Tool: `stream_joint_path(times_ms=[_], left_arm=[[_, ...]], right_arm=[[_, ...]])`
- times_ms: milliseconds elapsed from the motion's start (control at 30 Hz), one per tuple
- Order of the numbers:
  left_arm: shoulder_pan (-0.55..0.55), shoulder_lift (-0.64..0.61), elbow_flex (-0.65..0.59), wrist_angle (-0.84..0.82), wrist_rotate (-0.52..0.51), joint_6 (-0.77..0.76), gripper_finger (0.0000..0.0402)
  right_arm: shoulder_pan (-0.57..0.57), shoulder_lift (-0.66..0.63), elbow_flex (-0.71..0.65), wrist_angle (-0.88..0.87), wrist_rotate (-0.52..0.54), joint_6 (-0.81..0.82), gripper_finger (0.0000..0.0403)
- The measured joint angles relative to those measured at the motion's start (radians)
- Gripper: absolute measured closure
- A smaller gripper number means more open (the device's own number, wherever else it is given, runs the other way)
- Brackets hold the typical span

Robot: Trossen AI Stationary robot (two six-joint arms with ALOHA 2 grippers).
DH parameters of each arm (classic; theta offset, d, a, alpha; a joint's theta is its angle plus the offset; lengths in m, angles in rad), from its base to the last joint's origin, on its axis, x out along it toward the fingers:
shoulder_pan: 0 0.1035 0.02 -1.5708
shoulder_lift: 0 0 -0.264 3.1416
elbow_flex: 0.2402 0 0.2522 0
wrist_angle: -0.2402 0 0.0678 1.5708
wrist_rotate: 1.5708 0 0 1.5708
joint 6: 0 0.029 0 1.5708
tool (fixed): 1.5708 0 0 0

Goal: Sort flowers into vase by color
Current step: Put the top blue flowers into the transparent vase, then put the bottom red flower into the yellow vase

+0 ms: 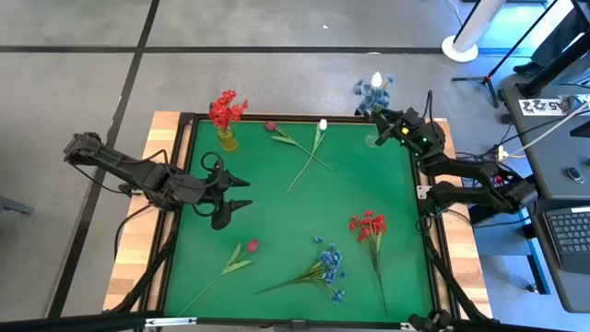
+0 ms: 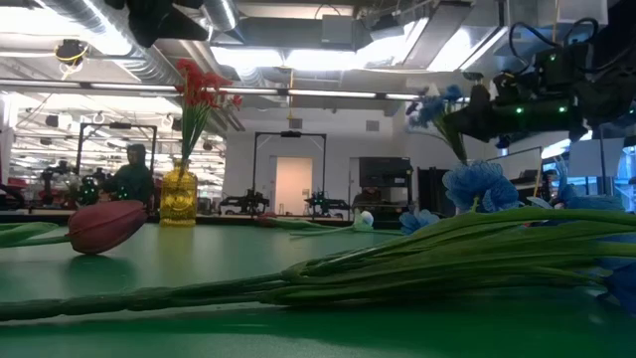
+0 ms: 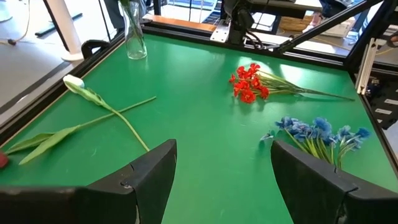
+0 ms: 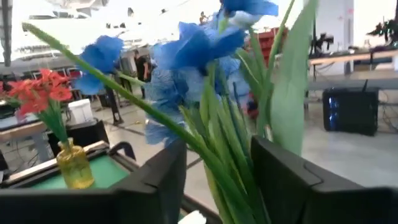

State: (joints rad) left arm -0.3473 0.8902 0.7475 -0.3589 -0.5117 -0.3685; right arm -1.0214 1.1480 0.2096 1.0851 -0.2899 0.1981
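Nearest you, one blue cluster (image 1: 324, 266) lies on the counter (image 1: 277, 203) with one red cluster (image 1: 368, 225), two red buds and one white bud. Your right claw (image 1: 383, 124), fingers parted around blue stems, stands over the clear vase (image 1: 371, 140); left claw (image 1: 241, 191) hangs spread.

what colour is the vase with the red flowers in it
Yellow: the vase holding the red flowers is translucent yellow glass, clearest in the low view.

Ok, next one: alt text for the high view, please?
Overhead, the right gripper is at a clear vase of blue and white flowers in the green table's far right corner. Five flowers lie loose; a yellow vase holds red ones. The left gripper, jaws open, waits left.
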Motion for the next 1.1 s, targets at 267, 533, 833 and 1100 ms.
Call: stream_joint_path(times_ms=[267,533,833,1100], left_arm=[[0.000,0.000,0.000,-0.064,0.001,-0.065,0.0147],[0.000,0.000,0.000,-0.061,0.000,-0.070,0.0147],[0.000,0.000,0.000,-0.057,0.000,-0.067,0.0147],[0.000,0.000,0.000,-0.045,0.000,-0.041,0.0147]], right_arm=[[0.000,-0.187,0.000,-0.266,-0.019,-0.071,0.0171],[0.000,-0.475,0.000,-0.584,0.007,-0.153,0.0164],[0.000,-0.726,0.000,-0.894,0.045,-0.172,0.0164],[0.001,-0.833,0.000,-0.970,-0.363,-0.058,0.0164]])
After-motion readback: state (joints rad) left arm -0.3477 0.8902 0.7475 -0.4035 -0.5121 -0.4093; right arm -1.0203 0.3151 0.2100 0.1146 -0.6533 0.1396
